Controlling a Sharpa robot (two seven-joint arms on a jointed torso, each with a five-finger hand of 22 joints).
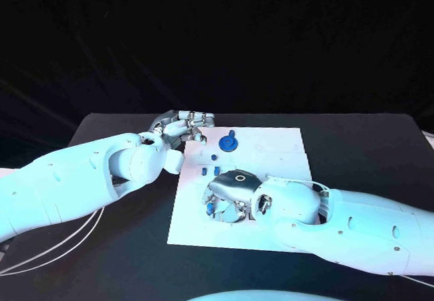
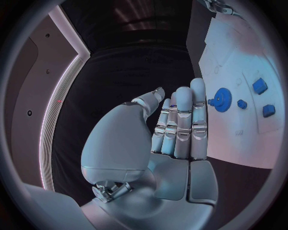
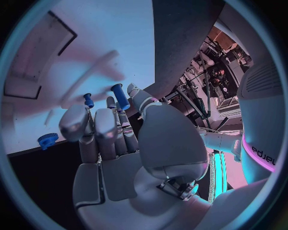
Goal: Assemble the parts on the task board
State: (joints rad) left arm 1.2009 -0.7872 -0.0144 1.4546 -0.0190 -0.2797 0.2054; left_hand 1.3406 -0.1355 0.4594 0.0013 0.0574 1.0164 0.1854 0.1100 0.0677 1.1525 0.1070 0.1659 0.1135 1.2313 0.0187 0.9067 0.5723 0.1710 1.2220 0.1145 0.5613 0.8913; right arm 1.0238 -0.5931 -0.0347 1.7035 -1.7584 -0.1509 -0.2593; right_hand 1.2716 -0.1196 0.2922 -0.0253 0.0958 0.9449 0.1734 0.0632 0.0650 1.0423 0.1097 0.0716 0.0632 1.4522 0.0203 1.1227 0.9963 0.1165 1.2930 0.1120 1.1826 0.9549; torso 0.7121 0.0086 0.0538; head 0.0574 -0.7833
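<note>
Head view: board (image 1: pixel 275 138) lay mid-table; I saw left hand (image 1: pixel 182 127) at its far-left corner, fingers bunched, grip unclear, gear (image 1: pixel 229 143) just beside. Right hand (image 1: pixel 234 193) curled over board's left side.
Left wrist: fingers (image 2: pixel 183 122) straight together, nothing visibly held.
Right wrist: peg (image 3: pixel 120 96) at fingertips; grasp unclear, likely for seating.

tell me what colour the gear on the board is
Blue. The gear shows best in the left wrist view, standing on the white board.
</note>
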